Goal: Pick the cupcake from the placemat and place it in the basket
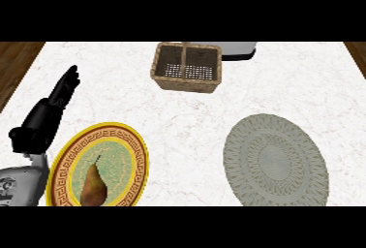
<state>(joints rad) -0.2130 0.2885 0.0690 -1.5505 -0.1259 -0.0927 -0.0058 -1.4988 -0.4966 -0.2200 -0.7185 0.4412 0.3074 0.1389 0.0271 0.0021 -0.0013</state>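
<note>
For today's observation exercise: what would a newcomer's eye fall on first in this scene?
Probably the gold-rimmed plate at lower left, with a pear lying on it. Next, the round grey placemat at lower right, and the woven basket at the counter's far edge. The left hand rests open at the left.

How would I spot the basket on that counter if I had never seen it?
Look to the far side of the white marble counter, near the middle. The basket stands there, just in front of a white appliance. It is the only brown woven, square, walled thing; the placemat and plate nearer you are flat and round.
</note>
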